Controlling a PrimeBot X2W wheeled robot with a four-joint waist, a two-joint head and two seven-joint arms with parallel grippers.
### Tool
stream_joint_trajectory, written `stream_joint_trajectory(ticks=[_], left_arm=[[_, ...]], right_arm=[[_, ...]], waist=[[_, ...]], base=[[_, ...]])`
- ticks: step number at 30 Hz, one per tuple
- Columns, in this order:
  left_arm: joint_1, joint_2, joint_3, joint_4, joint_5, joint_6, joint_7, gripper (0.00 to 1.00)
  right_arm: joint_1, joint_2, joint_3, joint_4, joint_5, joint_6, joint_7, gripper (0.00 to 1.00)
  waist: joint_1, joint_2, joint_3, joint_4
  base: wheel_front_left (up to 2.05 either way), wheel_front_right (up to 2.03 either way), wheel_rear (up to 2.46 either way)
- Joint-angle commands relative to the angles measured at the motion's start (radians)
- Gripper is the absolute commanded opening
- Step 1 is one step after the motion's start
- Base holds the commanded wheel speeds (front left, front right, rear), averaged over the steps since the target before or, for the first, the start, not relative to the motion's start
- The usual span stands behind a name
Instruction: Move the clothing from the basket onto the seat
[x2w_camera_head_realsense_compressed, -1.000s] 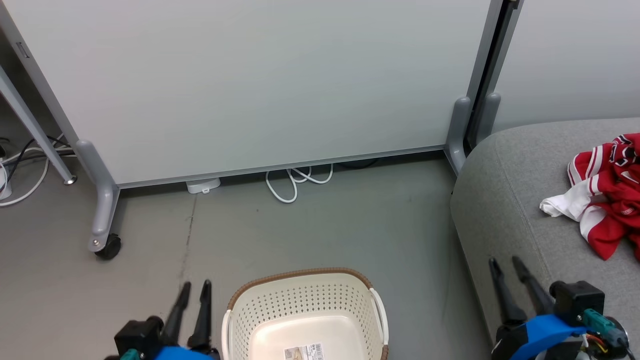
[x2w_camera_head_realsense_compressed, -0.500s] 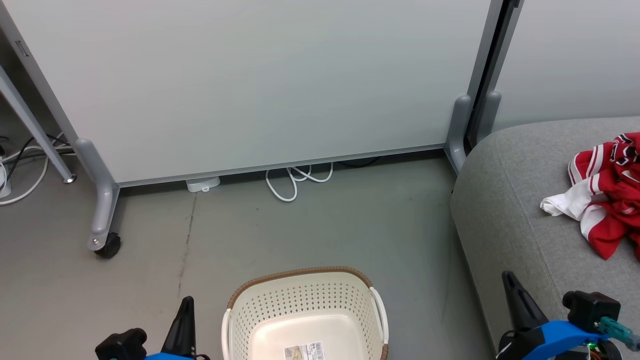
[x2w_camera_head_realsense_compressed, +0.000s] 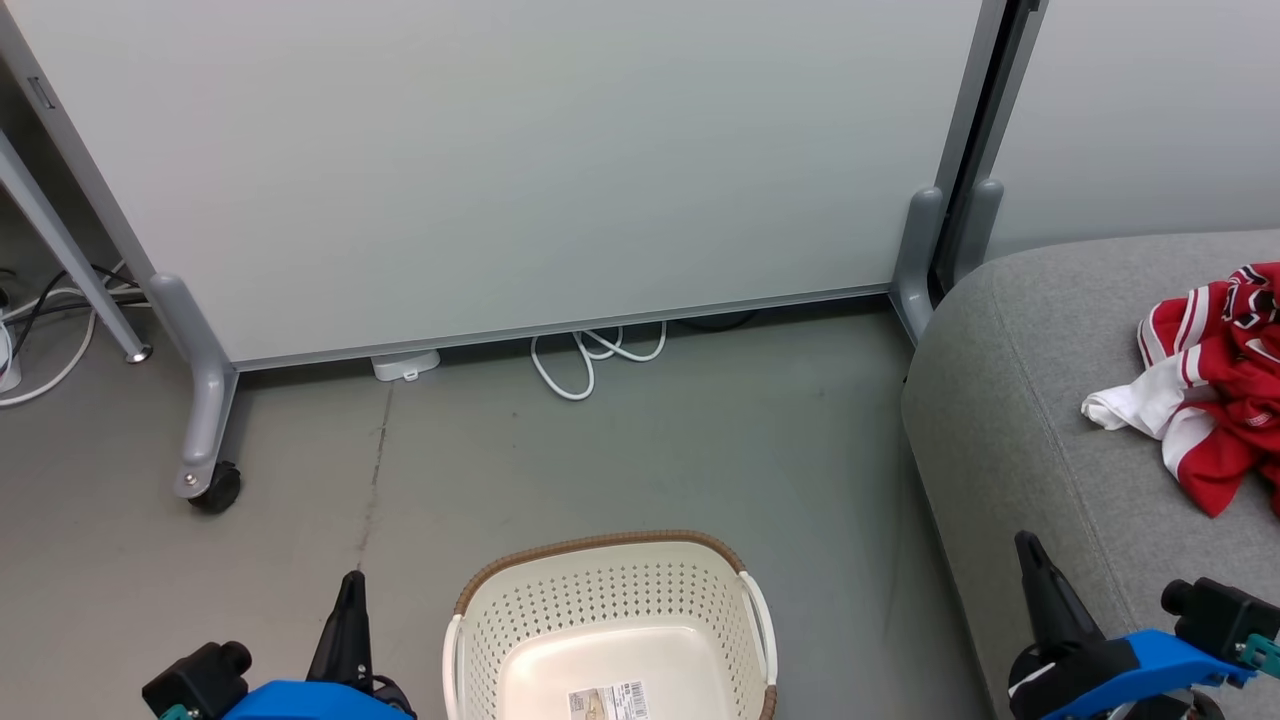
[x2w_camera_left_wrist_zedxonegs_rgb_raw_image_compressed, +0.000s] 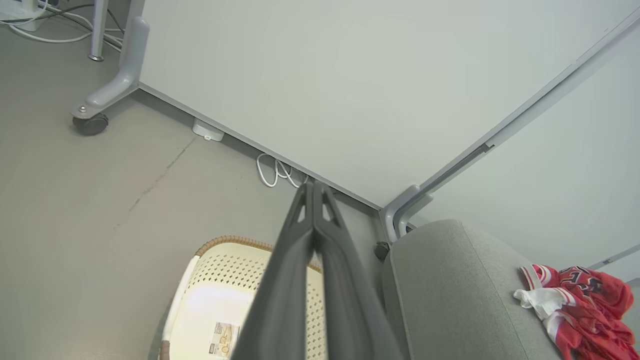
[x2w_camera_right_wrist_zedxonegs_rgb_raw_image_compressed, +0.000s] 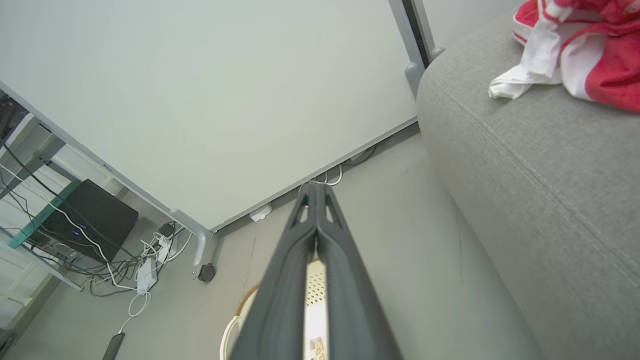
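The cream basket (x2w_camera_head_realsense_compressed: 610, 600) with a brown rim stands on the floor at the bottom centre, with only a barcode sticker inside. Red-and-white clothing (x2w_camera_head_realsense_compressed: 1215, 385) lies crumpled on the grey seat (x2w_camera_head_realsense_compressed: 1010, 420) at the right. My left gripper (x2w_camera_head_realsense_compressed: 350, 585) is shut and holds nothing, low to the left of the basket (x2w_camera_left_wrist_zedxonegs_rgb_raw_image_compressed: 220, 295). My right gripper (x2w_camera_head_realsense_compressed: 1027, 548) is shut and holds nothing, over the seat's front edge. The clothing (x2w_camera_left_wrist_zedxonegs_rgb_raw_image_compressed: 575, 310) and the seat (x2w_camera_left_wrist_zedxonegs_rgb_raw_image_compressed: 450, 290) show to the right in the left wrist view. In the right wrist view the clothing (x2w_camera_right_wrist_zedxonegs_rgb_raw_image_compressed: 575, 55) lies on the seat (x2w_camera_right_wrist_zedxonegs_rgb_raw_image_compressed: 540, 165) at the upper right.
A large pale partition panel (x2w_camera_head_realsense_compressed: 520, 160) on grey feet with a caster (x2w_camera_head_realsense_compressed: 215, 492) stands behind the basket. White cables (x2w_camera_head_realsense_compressed: 590, 362) loop on the floor below it. More cables and a dark box (x2w_camera_right_wrist_zedxonegs_rgb_raw_image_compressed: 90, 220) sit to the left. Grey floor (x2w_camera_head_realsense_compressed: 700, 450) lies between panel and basket.
Both grippers have gone from open to shut with nothing between their fingers. Both arms have drawn back toward the bottom corners of the head view.
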Motion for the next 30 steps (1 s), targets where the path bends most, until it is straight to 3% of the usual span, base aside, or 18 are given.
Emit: stream_joint_trajectory(ticks=[1,30], left_arm=[[-0.033,0.002,0.014,-0.020,-0.031,0.000,0.008,0.00],[-0.066,-0.009,0.083,-0.072,-0.364,-0.001,0.106,0.00]], right_arm=[[-0.032,-0.001,-0.003,-0.017,0.038,0.000,0.004,0.00],[-0.059,-0.001,-0.021,-0.021,0.432,0.000,0.055,0.00]], waist=[[-0.0001,-0.0001,0.000,0.000],[-0.0001,-0.0001,0.011,0.000]], base=[[0.00,0.00,0.00],[0.00,0.00,0.00]])
